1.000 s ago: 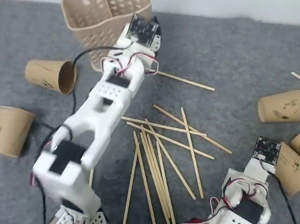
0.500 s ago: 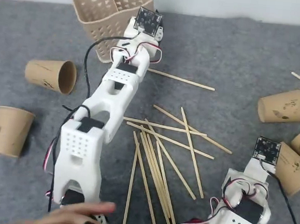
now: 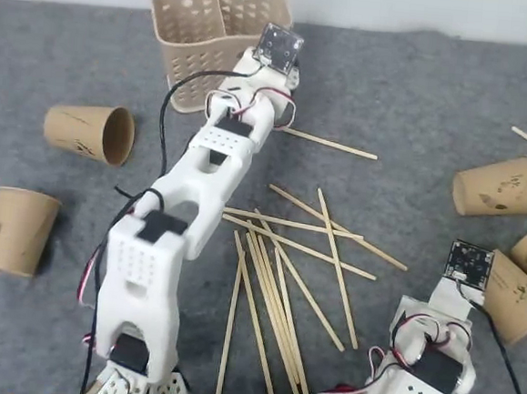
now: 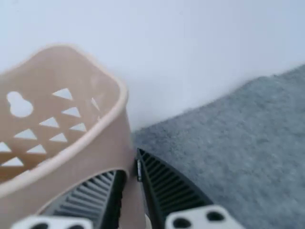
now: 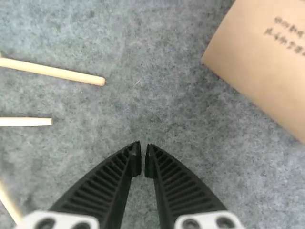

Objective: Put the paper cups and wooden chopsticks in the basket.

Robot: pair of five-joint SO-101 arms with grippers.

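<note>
At the counter's (image 3: 418, 90) far edge, clamping the basket (image 3: 204, 19) wall with the left end effector (image 4: 128, 167), right end effector (image 5: 142, 155) pinched together, empty. Likely positioning it; next: release, fetch mid-counter chopsticks (image 3: 279, 289), side-edge paper cups (image 3: 86, 131).

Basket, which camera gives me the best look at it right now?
The high view: the basket stands upright, rim and divider visible. The left wrist view has one curved wall close up, between the fingers of the left gripper. The right wrist view faces a paper cup and chopsticks.
</note>
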